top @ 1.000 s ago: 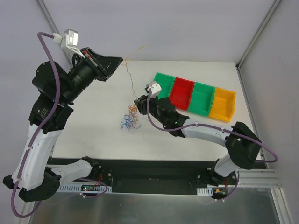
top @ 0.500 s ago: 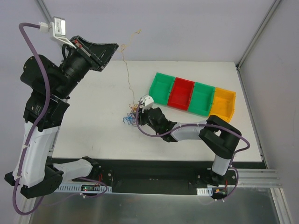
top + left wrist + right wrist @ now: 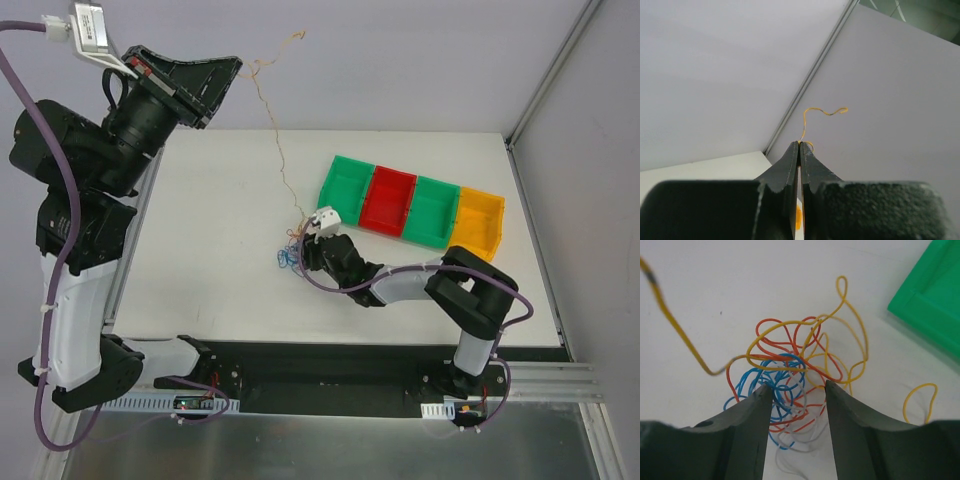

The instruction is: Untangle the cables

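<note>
Early stage: left gripper [image 3: 800,145] clamps one yellow cable [image 3: 279,150] aloft; right gripper [image 3: 799,386], jaws parted, straddles the unresolved knot [image 3: 785,375] mid-worktop [image 3: 200,210].

White table [image 3: 220,230], plain matte top. Near centre: cable tangle [image 3: 289,256] of thin blue, red, yellow and pale grey strands, loops overlapping. Tangle seems to rest on surface, though its near edge is hidden in right wrist view. Yellow strand [image 3: 280,160] leaves tangle and rises off table toward far left. Small yellow loop [image 3: 922,384] lies flat near green bin [image 3: 349,187]. Right of tangle, four bins sit side by side in row: green bin, red bin [image 3: 390,201], second green bin [image 3: 432,211], yellow bin [image 3: 478,224].
</note>
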You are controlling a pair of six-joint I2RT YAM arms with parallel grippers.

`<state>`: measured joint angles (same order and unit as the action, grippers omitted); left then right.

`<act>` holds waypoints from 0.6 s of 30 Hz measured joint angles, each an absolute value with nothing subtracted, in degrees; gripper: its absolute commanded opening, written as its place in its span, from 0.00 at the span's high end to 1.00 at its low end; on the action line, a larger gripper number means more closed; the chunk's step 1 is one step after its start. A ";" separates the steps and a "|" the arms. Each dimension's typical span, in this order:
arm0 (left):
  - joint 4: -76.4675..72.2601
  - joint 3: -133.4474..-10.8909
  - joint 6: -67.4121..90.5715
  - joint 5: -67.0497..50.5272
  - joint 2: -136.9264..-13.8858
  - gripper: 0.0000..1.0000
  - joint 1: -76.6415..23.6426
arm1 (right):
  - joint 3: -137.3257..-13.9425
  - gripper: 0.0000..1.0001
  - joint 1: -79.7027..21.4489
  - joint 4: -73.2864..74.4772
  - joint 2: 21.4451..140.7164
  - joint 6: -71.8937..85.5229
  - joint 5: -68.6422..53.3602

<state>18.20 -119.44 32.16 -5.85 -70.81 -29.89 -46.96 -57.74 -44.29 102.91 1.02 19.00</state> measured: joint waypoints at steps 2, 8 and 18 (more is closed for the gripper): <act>18.31 -120.75 32.03 -5.89 -71.20 1.00 -29.89 | -46.96 0.47 -56.71 -43.42 102.91 2.22 19.42; 18.61 -130.58 26.94 -5.21 -75.22 1.00 -29.89 | -47.31 0.42 -55.31 -39.11 102.94 5.85 22.13; 14.17 -138.52 22.61 -2.44 -78.35 1.00 -29.89 | -49.69 0.40 -54.98 -33.87 106.32 10.20 23.75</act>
<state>14.17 -138.52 22.61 -2.44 -78.35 -29.89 -49.69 -54.98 -33.87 106.32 10.20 23.75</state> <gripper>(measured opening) 0.003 0.592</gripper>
